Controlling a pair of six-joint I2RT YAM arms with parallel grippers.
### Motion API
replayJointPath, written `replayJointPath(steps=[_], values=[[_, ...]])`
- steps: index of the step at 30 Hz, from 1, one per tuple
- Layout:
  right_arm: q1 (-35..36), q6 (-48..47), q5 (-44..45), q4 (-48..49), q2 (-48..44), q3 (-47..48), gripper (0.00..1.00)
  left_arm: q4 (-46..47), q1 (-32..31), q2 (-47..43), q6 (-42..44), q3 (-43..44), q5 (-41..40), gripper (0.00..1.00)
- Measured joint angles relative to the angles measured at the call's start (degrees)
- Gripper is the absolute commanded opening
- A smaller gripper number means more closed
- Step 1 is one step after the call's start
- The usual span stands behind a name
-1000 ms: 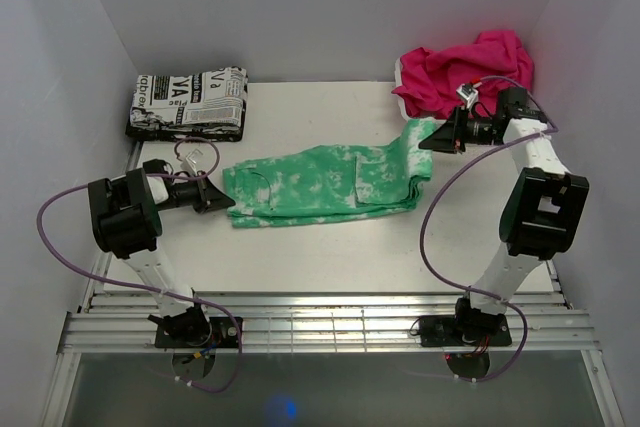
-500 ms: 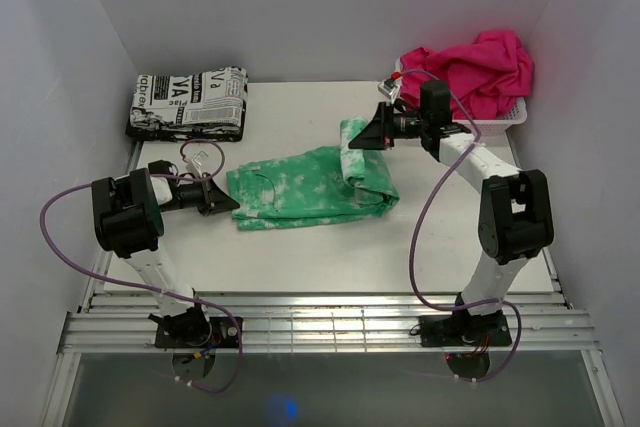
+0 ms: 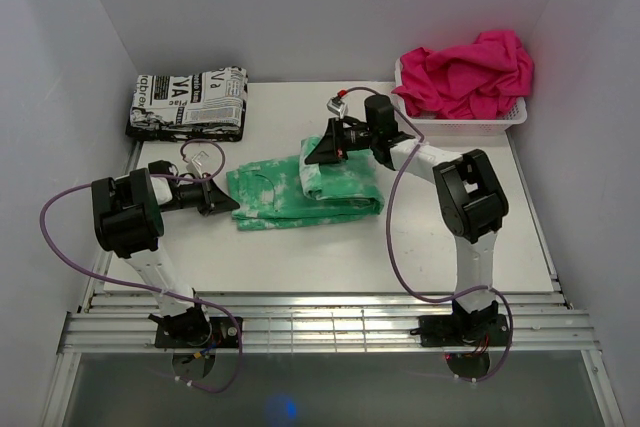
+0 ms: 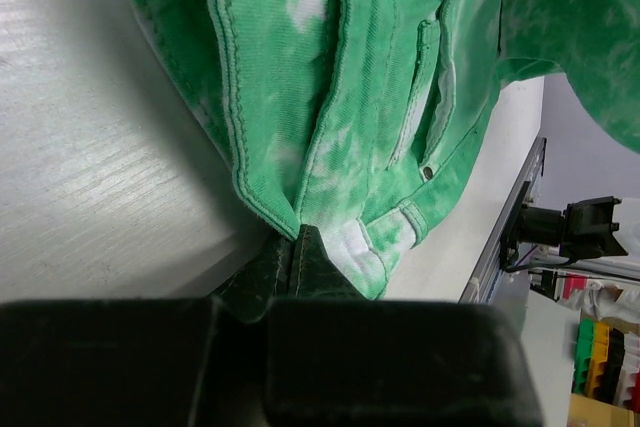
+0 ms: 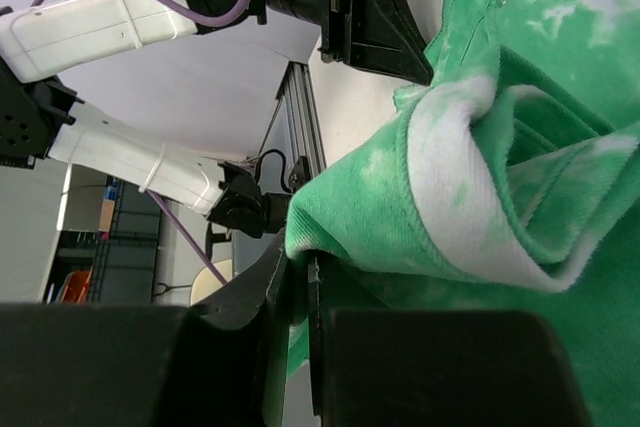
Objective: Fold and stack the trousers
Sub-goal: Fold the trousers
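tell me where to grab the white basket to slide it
Pinch the white basket by its near long rim, from above at its front: that wall stands bare and straight, while the hot-pink cloth heaps over the far rim.

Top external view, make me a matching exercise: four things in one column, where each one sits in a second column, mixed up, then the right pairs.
Column one
1. mint green tie-dye cloth trousers
2. black-and-white newsprint-patterned cloth
3. plain hot-pink cloth
4. right end effector

Column two
A. heaped in the white plastic basket, far right
B. folded, far left corner of the table
C. shut on a trouser leg end
D. mid-table, partly folded

Pairs: 1-D, 2-B, 3-A, 4-C
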Motion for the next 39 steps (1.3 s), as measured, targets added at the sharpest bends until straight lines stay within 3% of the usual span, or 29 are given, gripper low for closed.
replayJointPath(steps=[21, 39], values=[[9.9, 8.5, 3.8, 10.7, 14.0, 10.8, 0.08, -0.7, 0.0, 0.0, 0.5, -0.4, 0.1, 0.0], [15.9, 4.4, 6.9, 6.5, 21.8, 20.6, 0.08, -1.7, 0.0, 0.0, 1.5, -0.4, 0.2, 0.0]])
